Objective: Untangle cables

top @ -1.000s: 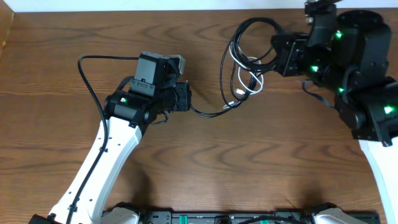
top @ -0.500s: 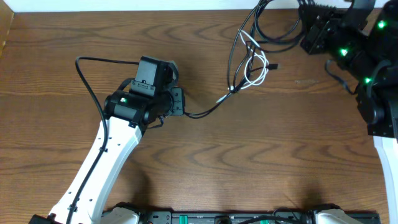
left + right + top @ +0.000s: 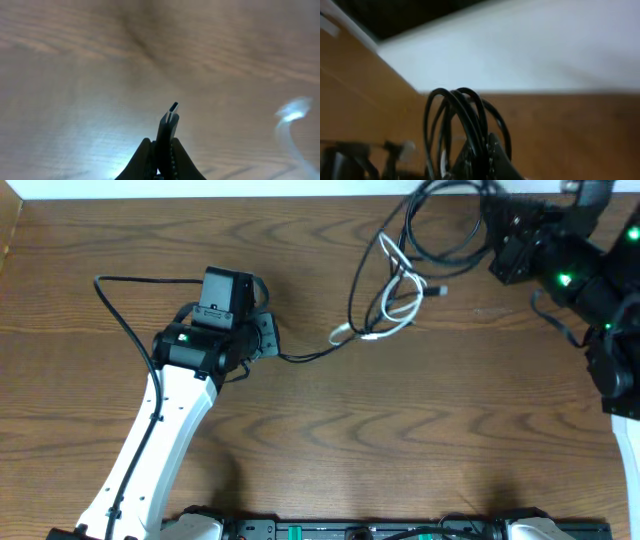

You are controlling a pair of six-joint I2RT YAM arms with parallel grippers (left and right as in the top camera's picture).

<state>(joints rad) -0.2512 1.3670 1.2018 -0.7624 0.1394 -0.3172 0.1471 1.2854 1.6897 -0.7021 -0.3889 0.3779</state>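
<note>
Black cables (image 3: 398, 280): L tool (image 3: 161, 145) clamped on plug (image 3: 170, 120), R tool (image 3: 482, 145) clamped on loops (image 3: 426, 122).

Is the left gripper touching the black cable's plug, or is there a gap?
Touching. The left wrist view shows the left gripper shut on the plug, both jaws pressed against its sides.

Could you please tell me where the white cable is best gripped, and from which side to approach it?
Take the white cable just behind its pale plug, coming straight down from above. That end hangs in the air at the tangle's left edge, outside the loops of the black cables; higher up it weaves through them.
</note>
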